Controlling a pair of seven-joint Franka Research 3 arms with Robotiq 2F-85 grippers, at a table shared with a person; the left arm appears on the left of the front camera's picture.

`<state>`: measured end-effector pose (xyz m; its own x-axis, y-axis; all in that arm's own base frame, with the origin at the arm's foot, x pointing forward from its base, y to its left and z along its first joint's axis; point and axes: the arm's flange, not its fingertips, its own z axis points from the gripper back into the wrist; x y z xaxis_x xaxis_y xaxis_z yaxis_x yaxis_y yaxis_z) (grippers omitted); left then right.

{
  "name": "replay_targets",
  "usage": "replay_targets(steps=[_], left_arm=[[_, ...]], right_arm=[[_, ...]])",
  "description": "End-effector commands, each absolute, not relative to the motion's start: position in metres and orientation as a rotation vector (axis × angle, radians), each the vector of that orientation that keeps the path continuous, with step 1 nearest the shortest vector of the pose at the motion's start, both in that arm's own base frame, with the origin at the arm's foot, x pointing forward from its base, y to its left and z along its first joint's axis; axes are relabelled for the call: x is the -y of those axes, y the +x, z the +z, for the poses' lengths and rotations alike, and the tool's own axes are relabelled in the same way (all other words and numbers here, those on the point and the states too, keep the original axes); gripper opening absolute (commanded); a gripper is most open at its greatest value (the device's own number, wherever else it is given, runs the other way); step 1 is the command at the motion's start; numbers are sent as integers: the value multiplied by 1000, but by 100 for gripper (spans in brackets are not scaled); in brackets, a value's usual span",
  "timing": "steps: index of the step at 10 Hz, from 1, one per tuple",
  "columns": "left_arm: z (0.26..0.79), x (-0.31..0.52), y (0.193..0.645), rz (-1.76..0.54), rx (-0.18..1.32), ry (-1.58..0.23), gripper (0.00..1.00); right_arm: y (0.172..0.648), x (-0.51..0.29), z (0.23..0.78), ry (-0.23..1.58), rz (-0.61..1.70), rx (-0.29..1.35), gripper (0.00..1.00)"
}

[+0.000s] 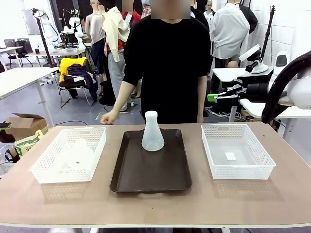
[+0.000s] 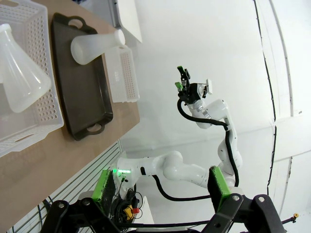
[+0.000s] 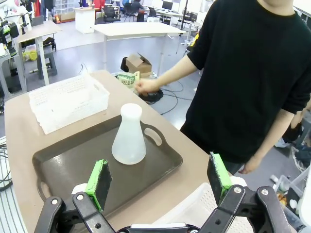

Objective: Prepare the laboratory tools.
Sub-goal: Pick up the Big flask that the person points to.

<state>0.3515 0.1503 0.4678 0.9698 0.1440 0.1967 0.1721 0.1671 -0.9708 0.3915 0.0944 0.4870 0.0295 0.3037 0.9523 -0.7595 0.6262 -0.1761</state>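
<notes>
First flask (image 1: 152, 132) was set on tray (image 1: 146, 171); second flask (image 2: 22, 73) was seen in left basket (image 1: 62, 175).
Left gripper (image 2: 160, 188) and right gripper (image 3: 159, 178) were spread wide, empty.

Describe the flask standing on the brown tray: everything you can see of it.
The flask is a frosted, translucent white cone, plastic by its look, with a wide round base and a narrow neck. It looks empty. It stands upright on the far half of the dark brown tray, clear of its rim. Only the tray touches it.
</notes>
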Motion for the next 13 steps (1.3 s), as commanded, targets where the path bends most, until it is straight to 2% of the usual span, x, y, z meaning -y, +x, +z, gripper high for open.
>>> replay_targets(steps=[1, 13], left_arm=[[469, -152, 349, -30, 265, -1410, 100], [469, -152, 349, -30, 265, -1410, 100]], right_arm=[[390, -95, 486, 453, 855, 1299, 100], [390, -95, 486, 453, 855, 1299, 100]])
